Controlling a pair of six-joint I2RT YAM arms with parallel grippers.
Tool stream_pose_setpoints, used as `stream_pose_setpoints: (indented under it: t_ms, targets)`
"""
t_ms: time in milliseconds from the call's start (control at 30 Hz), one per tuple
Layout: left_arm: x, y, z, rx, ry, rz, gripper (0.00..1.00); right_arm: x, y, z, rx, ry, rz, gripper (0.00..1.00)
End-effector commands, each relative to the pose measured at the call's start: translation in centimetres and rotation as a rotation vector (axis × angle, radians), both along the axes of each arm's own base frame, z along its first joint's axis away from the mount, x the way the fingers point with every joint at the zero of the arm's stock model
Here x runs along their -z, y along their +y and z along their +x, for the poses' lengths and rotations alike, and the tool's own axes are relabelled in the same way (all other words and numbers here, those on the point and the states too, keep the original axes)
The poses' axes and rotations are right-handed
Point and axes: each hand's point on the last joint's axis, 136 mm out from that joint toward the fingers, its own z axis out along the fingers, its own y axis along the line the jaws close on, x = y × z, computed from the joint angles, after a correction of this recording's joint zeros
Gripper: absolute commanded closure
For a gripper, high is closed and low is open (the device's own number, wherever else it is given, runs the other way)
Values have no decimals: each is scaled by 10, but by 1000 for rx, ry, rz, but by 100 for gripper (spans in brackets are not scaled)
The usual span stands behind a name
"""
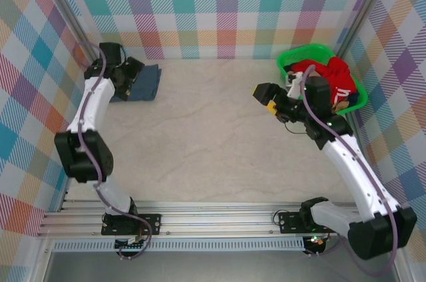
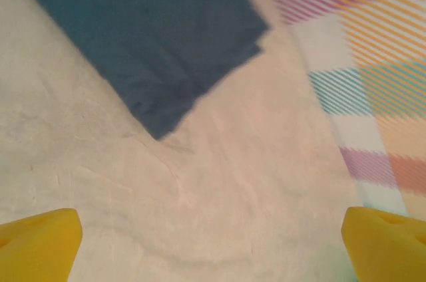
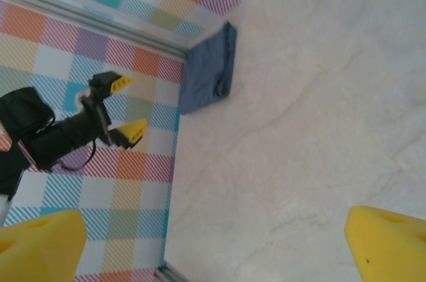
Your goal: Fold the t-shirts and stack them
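A folded slate-blue t-shirt (image 1: pixel 145 82) lies flat in the far left corner of the table; it is also seen from above (image 2: pixel 160 36) and from across the table (image 3: pixel 210 72). My left gripper (image 1: pixel 131 69) hovers just beside and above it, open and empty, yellow fingertips (image 2: pixel 40 239) spread wide over bare table. A red t-shirt (image 1: pixel 336 76) with white trim is bunched in the green basket (image 1: pixel 293 56). My right gripper (image 1: pixel 266 97) hangs open and empty above the table, left of the basket, its fingertips (image 3: pixel 386 235) far apart.
Plaid walls close the table on the left, back and right. The green basket stands in the far right corner. The table's beige middle stretches between both arms. Across the table, the left gripper (image 3: pixel 130 104) stands out against the plaid wall.
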Motion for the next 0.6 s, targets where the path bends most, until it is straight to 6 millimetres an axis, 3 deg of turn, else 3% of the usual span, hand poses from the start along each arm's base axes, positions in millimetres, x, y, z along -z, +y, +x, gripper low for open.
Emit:
stream_pose_setpoints:
  t_ms: [0,167,333,467,567]
  targets:
    - [-30,-10,-56,96,40,305,0,-27,-18,3,75,-128,-62,0]
    - [-34,-24,-99,235,-49,299,0,-28,-51,0,199,-148,-247,0]
    - [-43,5,-148,153,-78,415,0,-2,-96,-6,386,25,-431,0]
    - [-14,-1,-163,266,45,444,0,5,-81,-10,243,18,-479,0]
    - [3,2,-171,202,18,425,0,6,-76,-13,208,-13,-479,0]
